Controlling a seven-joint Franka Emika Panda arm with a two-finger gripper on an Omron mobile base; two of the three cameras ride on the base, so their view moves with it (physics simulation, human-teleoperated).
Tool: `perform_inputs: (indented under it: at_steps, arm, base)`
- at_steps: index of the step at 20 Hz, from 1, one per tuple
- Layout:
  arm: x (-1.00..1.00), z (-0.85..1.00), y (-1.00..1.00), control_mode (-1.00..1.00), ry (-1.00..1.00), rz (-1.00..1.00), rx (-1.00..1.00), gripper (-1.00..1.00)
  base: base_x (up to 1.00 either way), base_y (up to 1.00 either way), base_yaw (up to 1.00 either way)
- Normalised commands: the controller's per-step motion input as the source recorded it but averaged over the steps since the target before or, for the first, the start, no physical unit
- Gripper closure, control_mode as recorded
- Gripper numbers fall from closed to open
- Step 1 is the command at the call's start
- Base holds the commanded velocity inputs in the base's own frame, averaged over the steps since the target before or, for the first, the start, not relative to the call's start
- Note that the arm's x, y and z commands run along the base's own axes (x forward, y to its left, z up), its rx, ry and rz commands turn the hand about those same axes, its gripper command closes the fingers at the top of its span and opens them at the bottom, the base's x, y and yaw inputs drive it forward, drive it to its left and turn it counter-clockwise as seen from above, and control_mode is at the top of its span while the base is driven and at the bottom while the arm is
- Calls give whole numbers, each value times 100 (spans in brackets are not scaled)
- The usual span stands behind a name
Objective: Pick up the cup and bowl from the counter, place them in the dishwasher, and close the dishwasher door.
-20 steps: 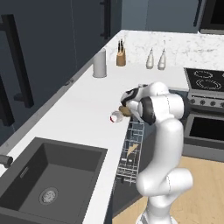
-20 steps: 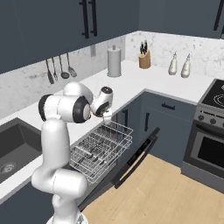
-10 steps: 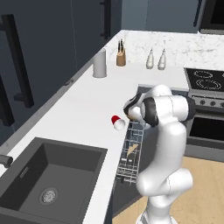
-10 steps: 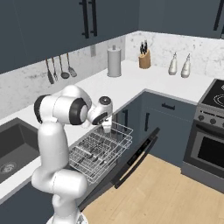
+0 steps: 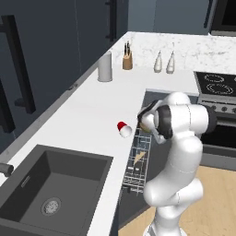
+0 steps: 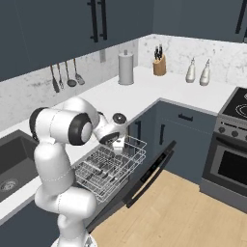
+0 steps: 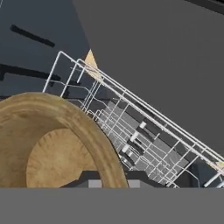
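My gripper (image 7: 109,183) is shut on the rim of the tan-brown bowl (image 7: 57,144), which fills the lower left of the hand view. The hand (image 6: 118,146) hangs over the far corner of the pulled-out wire rack (image 6: 111,166) of the dishwasher. From the left, the bowl (image 5: 144,125) peeks out beside the wrist. The red cup (image 5: 123,129) lies on its side on the white counter (image 5: 92,110), close to the edge above the rack (image 5: 138,159). The dishwasher door (image 6: 149,171) hangs open below the rack.
A grey canister (image 5: 105,67), a knife block (image 5: 127,60) and two bottles (image 5: 164,62) stand at the counter's far end. The dark sink (image 5: 50,193) lies to the near left. The stove (image 5: 216,85) and oven (image 6: 231,164) stand to the right.
The hand has carried the bowl from the counter's edge out over the rack and lowered it. The cup has shifted a little toward the counter's edge.
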Motion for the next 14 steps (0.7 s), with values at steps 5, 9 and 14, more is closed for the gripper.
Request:
perform_inputs:
  at_steps: [5, 9, 14]
  arm:
    - [4, -46, -7, -100, 23, 0, 20, 100]
    - [34, -56, -3, -100, 31, 0, 28, 100]
    - [63, -43, -1, -100, 29, 0, 28, 100]
  base:
    - [0, 0, 0]
    - [0, 0, 0]
    - [0, 0, 0]
